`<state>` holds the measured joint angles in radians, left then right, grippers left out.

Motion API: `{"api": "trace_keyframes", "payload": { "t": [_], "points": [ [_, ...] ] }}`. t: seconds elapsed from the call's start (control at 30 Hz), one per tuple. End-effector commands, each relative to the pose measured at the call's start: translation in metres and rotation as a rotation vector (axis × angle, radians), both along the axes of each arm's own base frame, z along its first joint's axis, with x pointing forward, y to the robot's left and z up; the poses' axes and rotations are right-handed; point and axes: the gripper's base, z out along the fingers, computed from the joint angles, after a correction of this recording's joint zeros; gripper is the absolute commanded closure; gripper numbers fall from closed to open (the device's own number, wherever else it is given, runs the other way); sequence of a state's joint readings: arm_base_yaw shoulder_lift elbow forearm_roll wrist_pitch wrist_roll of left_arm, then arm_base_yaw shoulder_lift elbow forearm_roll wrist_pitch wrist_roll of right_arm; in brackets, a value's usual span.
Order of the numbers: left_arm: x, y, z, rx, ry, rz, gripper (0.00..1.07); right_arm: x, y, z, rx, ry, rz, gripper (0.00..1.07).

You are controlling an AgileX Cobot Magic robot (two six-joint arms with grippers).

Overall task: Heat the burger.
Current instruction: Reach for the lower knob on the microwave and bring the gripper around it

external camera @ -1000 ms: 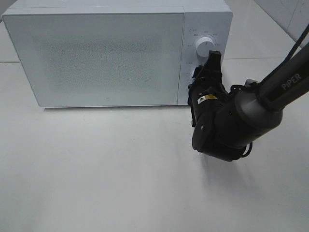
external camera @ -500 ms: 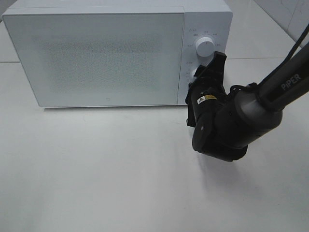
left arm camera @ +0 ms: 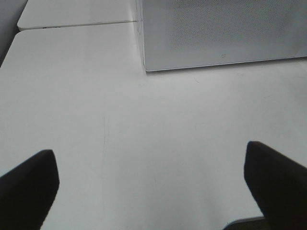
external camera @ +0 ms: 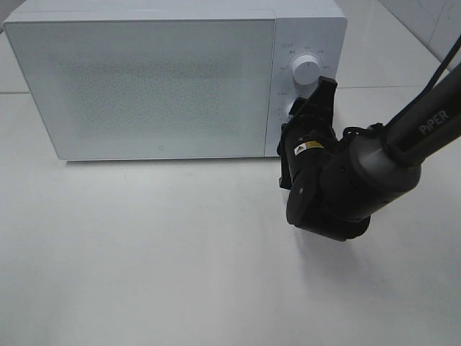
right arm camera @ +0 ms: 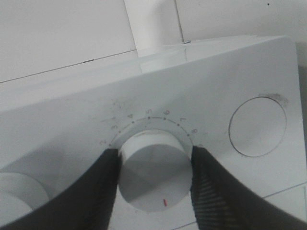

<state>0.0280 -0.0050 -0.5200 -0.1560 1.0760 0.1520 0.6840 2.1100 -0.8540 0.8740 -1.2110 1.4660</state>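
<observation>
The burger is hidden; no view shows it. The white microwave [external camera: 158,86] stands at the back of the table with its door closed. My right gripper [external camera: 306,108] reaches to its control panel and is shut on the lower dial [right arm camera: 153,170], with one dark finger [right arm camera: 91,191] on each side of it. The dial's red mark sits at its lower edge in the right wrist view, below a ring of numbers. My left gripper [left arm camera: 153,187] hangs open over bare white table [left arm camera: 144,134], nothing between its fingers [left arm camera: 29,187], and is out of the exterior view.
Above the gripped dial is a second white knob [external camera: 305,70]. A round button [right arm camera: 257,126] lies beside the dial on the panel. The microwave's lower front corner [left arm camera: 146,67] shows ahead of the left gripper. The right arm [external camera: 374,158] slants in from the right.
The right gripper has rolled slightly on the dial, its upper finger shifting right. The left gripper shows no change.
</observation>
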Motion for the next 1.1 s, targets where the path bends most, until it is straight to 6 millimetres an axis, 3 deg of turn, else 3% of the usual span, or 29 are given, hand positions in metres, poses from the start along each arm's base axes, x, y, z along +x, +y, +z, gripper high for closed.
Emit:
{"api": "trace_keyframes", "payload": {
  "t": [0.03, 0.37, 0.57, 0.87, 1.1],
  "points": [
    [-0.002, -0.001, 0.0, -0.005, -0.018, -0.001, 0.09, 0.009, 0.009, 0.029, -0.067, -0.243, 0.052, 0.8],
    [-0.002, -0.001, 0.0, -0.005, -0.018, -0.001, 0.09, 0.009, 0.005, 0.029, -0.106, -0.226, 0.009, 0.52],
    [-0.002, -0.001, 0.0, -0.005, -0.018, -0.001, 0.09, 0.0, -0.002, 0.035, -0.214, -0.199, 0.018, 0.35],
    [-0.002, -0.001, 0.0, -0.005, -0.018, -0.001, 0.09, -0.02, -0.011, 0.032, -0.328, -0.068, 0.137, 0.34],
    [-0.002, -0.001, 0.0, -0.005, -0.018, -0.001, 0.09, -0.045, -0.007, 0.036, -0.585, 0.036, 0.432, 0.34]
  ]
}}
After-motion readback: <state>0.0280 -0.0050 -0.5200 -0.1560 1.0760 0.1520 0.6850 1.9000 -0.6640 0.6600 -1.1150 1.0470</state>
